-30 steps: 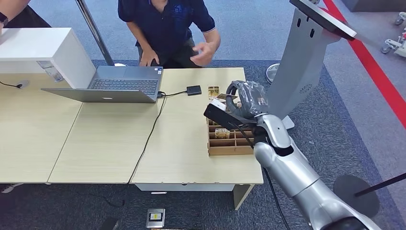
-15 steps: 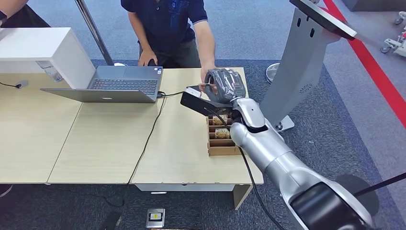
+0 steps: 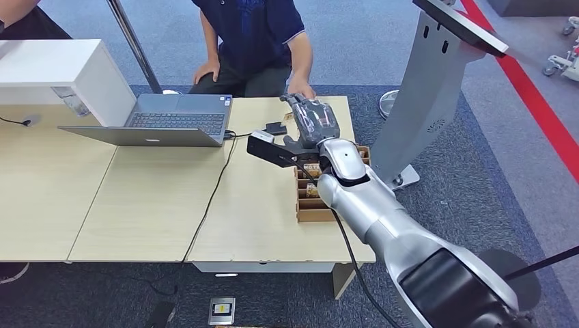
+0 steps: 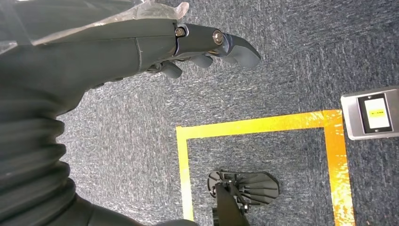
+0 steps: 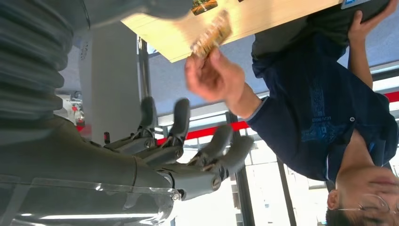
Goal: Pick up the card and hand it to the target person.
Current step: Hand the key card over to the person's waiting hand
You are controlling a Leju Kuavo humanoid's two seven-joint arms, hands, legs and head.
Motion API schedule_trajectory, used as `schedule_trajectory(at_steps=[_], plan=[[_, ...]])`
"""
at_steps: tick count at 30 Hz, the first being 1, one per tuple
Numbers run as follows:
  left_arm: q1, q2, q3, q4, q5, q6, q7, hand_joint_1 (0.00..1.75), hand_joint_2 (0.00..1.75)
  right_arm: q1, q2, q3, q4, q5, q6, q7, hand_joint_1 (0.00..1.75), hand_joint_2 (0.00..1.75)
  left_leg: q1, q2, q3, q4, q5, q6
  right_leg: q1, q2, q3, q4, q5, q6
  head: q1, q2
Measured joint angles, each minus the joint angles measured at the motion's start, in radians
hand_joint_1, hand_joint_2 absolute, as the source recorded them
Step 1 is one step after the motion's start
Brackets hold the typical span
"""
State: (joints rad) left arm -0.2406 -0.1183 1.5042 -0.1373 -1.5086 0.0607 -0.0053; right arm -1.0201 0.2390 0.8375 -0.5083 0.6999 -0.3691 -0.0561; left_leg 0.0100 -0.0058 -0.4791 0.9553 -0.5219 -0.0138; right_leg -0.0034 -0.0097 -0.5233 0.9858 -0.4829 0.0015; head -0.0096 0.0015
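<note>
The right robot hand reaches out over the far edge of the table, its fingers spread apart and holding nothing. Just beyond its fingertips, the person's hand grips the card, a small brown-printed piece pinched at one end; the card is clear of the robot hand and sits between it and the table edge in the right wrist view. In the head view the person's hand lies right at the tip of the right robot hand, and the card itself is too small to make out there. The person in a dark blue shirt sits on the far side of the table, facing the robot.

Under the right forearm, close behind the robot hand, stands a wooden divided box with a few small items in its compartments. To the left of the right robot hand lies a small dark adapter on a cable, and further left an open laptop beside a white box.

The left robot hand hangs over blue carpet marked with yellow tape; its fingers are loosely curved, apart and holding nothing
</note>
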Motion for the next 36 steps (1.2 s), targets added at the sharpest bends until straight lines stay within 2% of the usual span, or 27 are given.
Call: schedule_trajectory(at_steps=[9,14,17,21,25,31,36], plan=[[0.004,0.0,0.0,0.0,0.005,0.002,-0.008,0.0,0.0,-0.013,-0.008,-0.005,0.014,-0.093,-0.017,-0.068,0.0,1.75,0.0,0.0,0.0,0.0,0.0,0.0,0.0,0.0,0.0,0.0,0.001,0.0,0.0,0.0],[0.025,0.001,0.001,0.0,0.012,0.007,-0.032,0.0,0.0,-0.002,-0.053,-0.035,-0.073,-0.178,-0.006,-0.083,0.0,1.75,0.0,0.0,0.0,0.0,0.0,0.0,0.0,0.0,0.0,0.0,0.001,0.0,0.0,0.0],[0.036,0.004,0.001,0.0,0.016,0.008,-0.044,0.0,0.0,0.033,-0.107,-0.057,-0.183,-0.229,0.031,-0.05,0.0,1.75,0.0,0.0,0.0,0.001,0.0,0.0,0.0,0.0,0.0,-0.001,0.001,0.0,0.0,0.0],[0.049,0.009,0.003,0.0,0.019,0.01,-0.055,0.0,0.0,0.128,-0.204,-0.113,-0.39,-0.426,0.115,0.0,0.0,1.75,0.0,0.0,0.001,0.001,0.0,0.0,0.0,0.0,0.0,-0.001,0.001,0.0,0.0,0.0],[0.06,0.015,0.004,0.0,0.033,0.014,-0.066,0.0,0.0,0.245,-0.302,-0.18,-0.593,-0.594,0.151,0.015,0.0,1.75,0.0,0.0,0.0,0.001,0.0,0.0,0.0,0.0,0.0,-0.001,0.001,0.001,0.0,0.0],[0.071,0.025,0.006,0.0,0.057,0.021,-0.072,0.0,0.0,0.432,-0.419,-0.269,-0.835,-0.765,0.197,-0.015,0.0,1.75,0.0,0.0,0.0,0.001,0.0,0.0,0.0,0.0,0.0,-0.001,0.001,0.001,0.0,0.0],[0.075,0.03,0.01,0.0,0.07,0.023,-0.083,0.0,0.0,0.572,-0.478,-0.329,-0.957,-0.859,0.246,-0.069,0.0,1.75,0.0,0.0,0.0,0.0,0.0,0.0,0.0,0.0,0.0,-0.001,0.001,0.001,0.0,0.0]])
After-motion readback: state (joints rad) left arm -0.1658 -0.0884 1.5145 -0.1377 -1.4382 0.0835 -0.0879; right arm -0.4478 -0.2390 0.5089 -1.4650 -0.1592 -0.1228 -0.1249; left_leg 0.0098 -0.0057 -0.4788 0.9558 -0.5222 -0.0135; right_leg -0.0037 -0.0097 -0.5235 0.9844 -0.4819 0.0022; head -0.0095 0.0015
